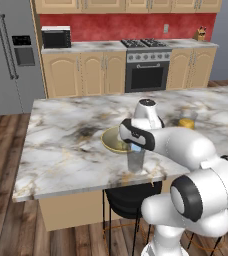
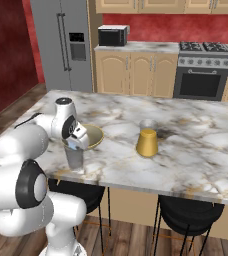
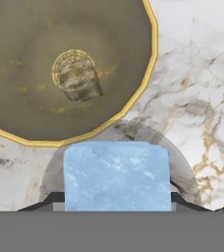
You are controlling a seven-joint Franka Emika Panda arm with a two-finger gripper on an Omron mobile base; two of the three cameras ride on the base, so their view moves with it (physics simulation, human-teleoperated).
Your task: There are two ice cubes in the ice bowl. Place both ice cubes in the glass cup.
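In the hand view, nearest the camera, one ice cube [image 3: 116,174] sits pinched between the two dark fingertips [image 3: 45,203], which press on its left and right faces. The gripper [image 1: 136,146] is therefore clamped on the cube, its jaws held apart only by the cube's width. The cube hangs directly over the round mouth of the glass cup [image 3: 180,167], whose rim shows as a grey ring around and behind it.

The ice cube looks stiff, light and probably slick, so a grip on two flat opposite faces, as here, seems the sound one; a hold on edges or corners would likely let it squirt out. It is nearly as wide as it is tall, with no clear long axis, and its broad pale-blue face points up at the camera, its sides square to the fingers.

The glass cup [image 1: 135,160] stands upright near the front edge of the marble counter [image 1: 61,145]; it looks thin-walled and fragile, so a low release seems wise. Just beyond it, touching or nearly so, lies the ice bowl [image 3: 70,69], its grey-tan inside bare apart from a central ring mark and a dark squarish block. Whether the second cube is already in the glass cannot be told. Farther off stands a yellow-gold cup [image 2: 147,140].
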